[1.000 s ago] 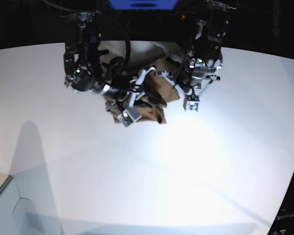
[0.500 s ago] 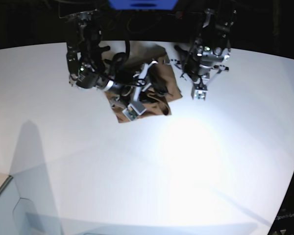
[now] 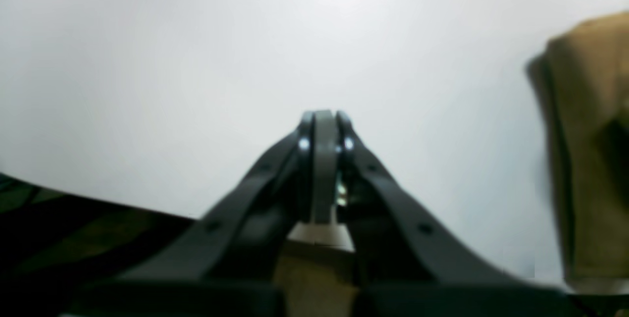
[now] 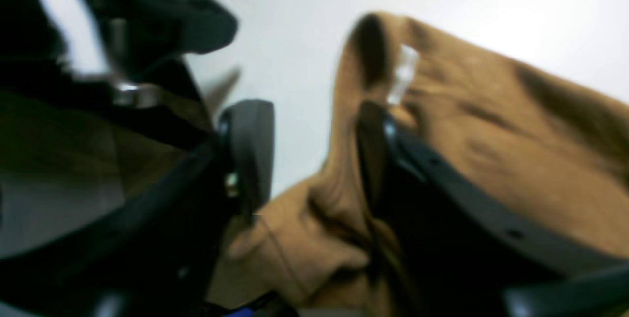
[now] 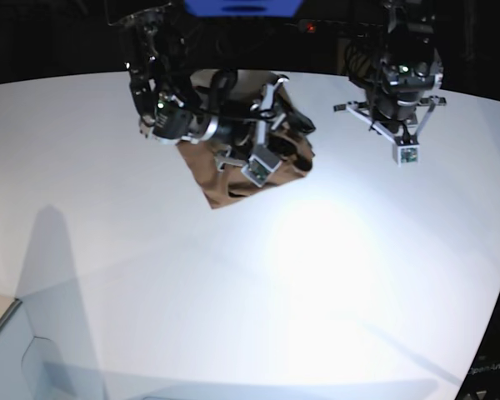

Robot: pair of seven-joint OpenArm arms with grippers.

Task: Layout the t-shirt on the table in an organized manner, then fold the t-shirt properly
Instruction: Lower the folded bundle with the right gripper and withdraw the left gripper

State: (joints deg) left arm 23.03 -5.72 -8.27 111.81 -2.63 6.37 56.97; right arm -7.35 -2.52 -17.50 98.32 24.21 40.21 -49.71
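Brown t-shirt bunched at the table's far side, between our two arms.

Nearest us, the white table [image 5: 258, 292] lies bare. Farther back, the t-shirt [image 5: 233, 179] sits crumpled, its white tag [image 4: 403, 73] showing. Our right gripper [image 4: 314, 155] hangs over it, jaws parted around a fold. Our left gripper [image 3: 323, 130], pressed closed and holding nothing, hovers far right.

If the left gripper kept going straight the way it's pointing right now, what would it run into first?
Probably just the bare table. The left gripper is shut, and its wrist view shows only white tabletop ahead of the tips. The t-shirt lies off to the side, out of that line. Depth is hard to judge.
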